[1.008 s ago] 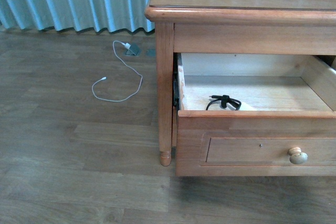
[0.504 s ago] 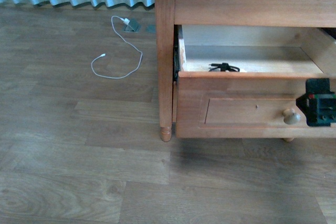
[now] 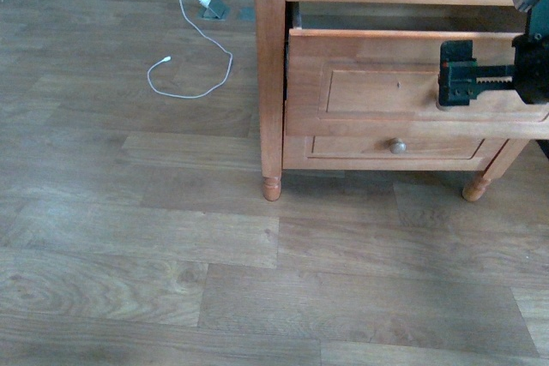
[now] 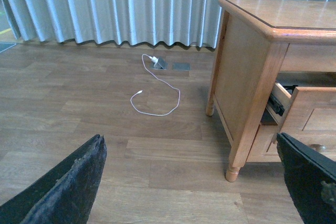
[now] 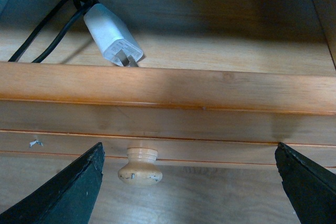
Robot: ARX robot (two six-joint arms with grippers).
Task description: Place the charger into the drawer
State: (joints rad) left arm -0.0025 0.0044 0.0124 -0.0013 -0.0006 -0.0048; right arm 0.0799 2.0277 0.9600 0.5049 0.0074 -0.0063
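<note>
Change: drawer (image 3: 412, 83) now mostly shut, right claw (image 3: 485, 79) at its knob (image 5: 139, 164).
Charger: charger (image 5: 113, 40) inside.
Claws: both spread, empty.
Technique: push squarely on front.

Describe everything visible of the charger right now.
The charger shows only in the right wrist view. It is a small white rectangular plug adapter, plastic by its look, with metal prongs pointing toward the drawer front. A black cable leaves its far end, bunched there by a black strap. It lies tilted on the drawer's pale wooden floor, just behind the front wall, prongs close to it. Nothing grips it; the right hand is open, below near the knob.
</note>
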